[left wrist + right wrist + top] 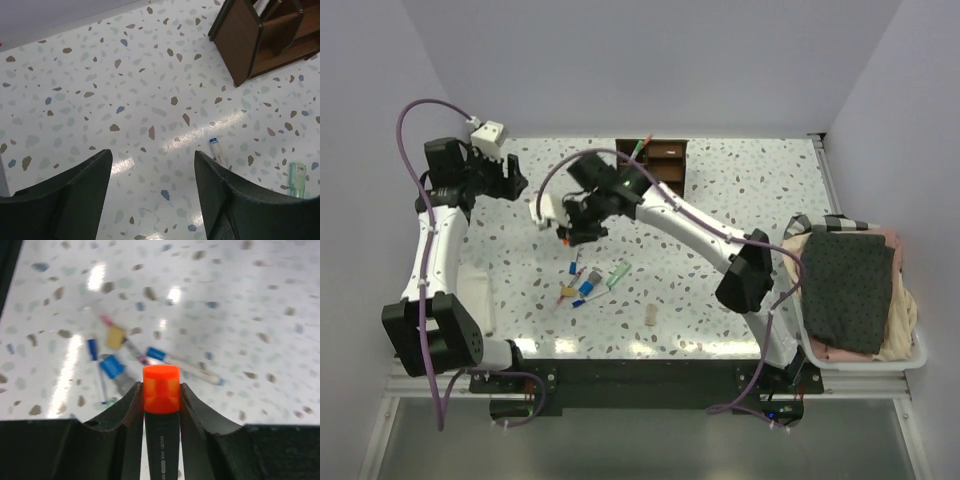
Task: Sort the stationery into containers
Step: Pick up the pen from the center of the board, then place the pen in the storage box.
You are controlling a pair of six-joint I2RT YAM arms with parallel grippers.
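Observation:
My right gripper [161, 396] is shut on the orange-and-black marker [161, 382], its orange cap sticking out between the fingertips. It hangs above the loose stationery [585, 285]: a blue-capped piece [111, 366], a yellow block [115, 337] and a blue-capped white pen [182, 365]. A green marker [618, 274] and a tan eraser [650, 315] lie nearby. The brown wooden organizer [660, 160] stands at the back, with pens in it. My left gripper [152, 160] is open over bare table at the back left, with the organizer [250, 45] ahead on its right.
A white folded cloth [480, 295] lies beside the left arm. At the right edge a white tray [920, 355] holds a pile of dark and pink cloths [850, 290]. Walls close off the back and sides of the table.

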